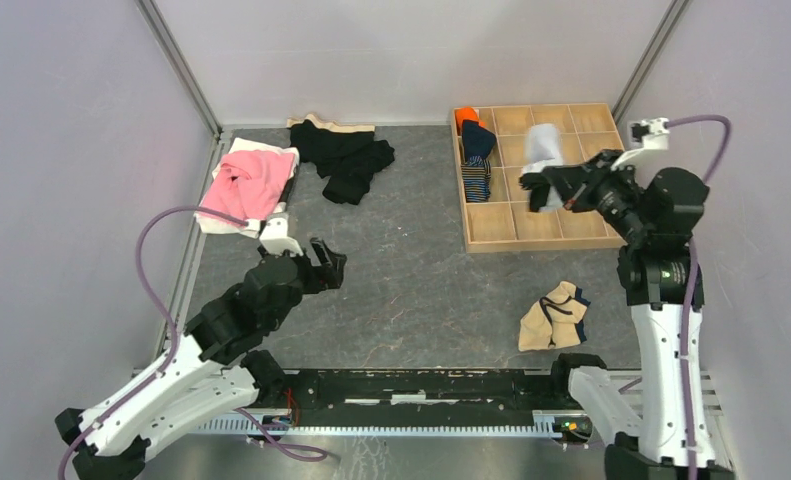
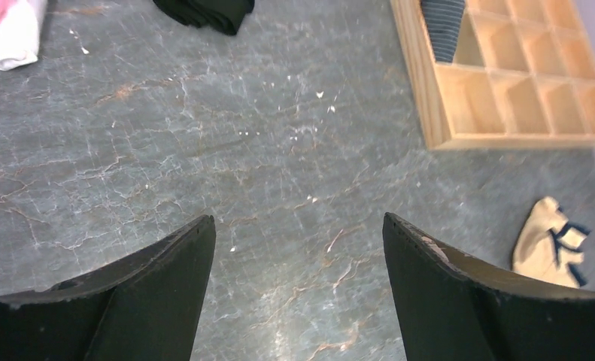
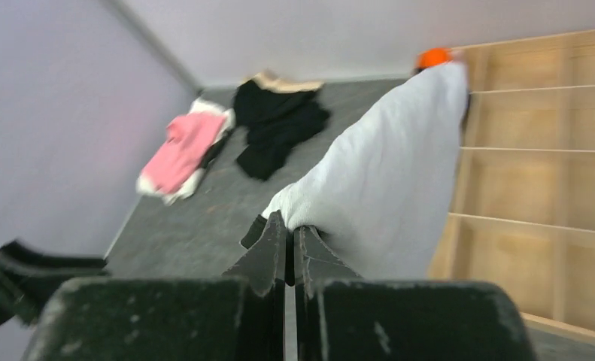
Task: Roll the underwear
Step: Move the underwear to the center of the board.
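My right gripper point(image 1: 551, 190) point(image 3: 289, 226) is shut on the white underwear point(image 1: 543, 150) point(image 3: 388, 180), pinching its edge by the black trim. The cloth stretches away from the jaws over the wooden box point(image 1: 491, 245). A navy striped underwear point(image 1: 477, 165) point(image 2: 443, 26) is tucked in a left compartment of the box. A tan underwear with navy trim point(image 1: 554, 318) point(image 2: 550, 241) lies crumpled on the table in front of the box. My left gripper point(image 1: 329, 262) point(image 2: 298, 218) hangs open over bare table at the left, with nothing between its fingers.
A pink garment point(image 1: 246, 185) on white cloth lies at the back left, with black garments point(image 1: 351, 160) beside it. An orange item point(image 1: 468, 117) sits in the box's back left compartment. Walls close in on three sides.
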`<action>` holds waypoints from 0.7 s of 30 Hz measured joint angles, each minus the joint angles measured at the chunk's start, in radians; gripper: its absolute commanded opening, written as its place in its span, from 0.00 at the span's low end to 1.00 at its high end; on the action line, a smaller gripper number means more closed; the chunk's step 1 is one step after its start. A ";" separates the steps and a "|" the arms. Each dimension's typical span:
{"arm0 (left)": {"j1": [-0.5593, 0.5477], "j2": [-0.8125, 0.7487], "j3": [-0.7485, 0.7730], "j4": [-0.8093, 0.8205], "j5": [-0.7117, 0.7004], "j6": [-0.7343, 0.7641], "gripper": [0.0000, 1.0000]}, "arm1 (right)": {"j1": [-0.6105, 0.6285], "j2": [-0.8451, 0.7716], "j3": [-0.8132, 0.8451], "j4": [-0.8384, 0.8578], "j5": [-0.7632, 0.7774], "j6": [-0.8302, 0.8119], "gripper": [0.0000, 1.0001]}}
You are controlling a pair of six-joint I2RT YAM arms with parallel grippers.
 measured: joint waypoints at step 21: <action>0.000 -0.106 -0.015 -0.090 -0.100 -0.119 0.85 | 0.828 0.307 -0.355 0.077 0.151 -0.170 0.77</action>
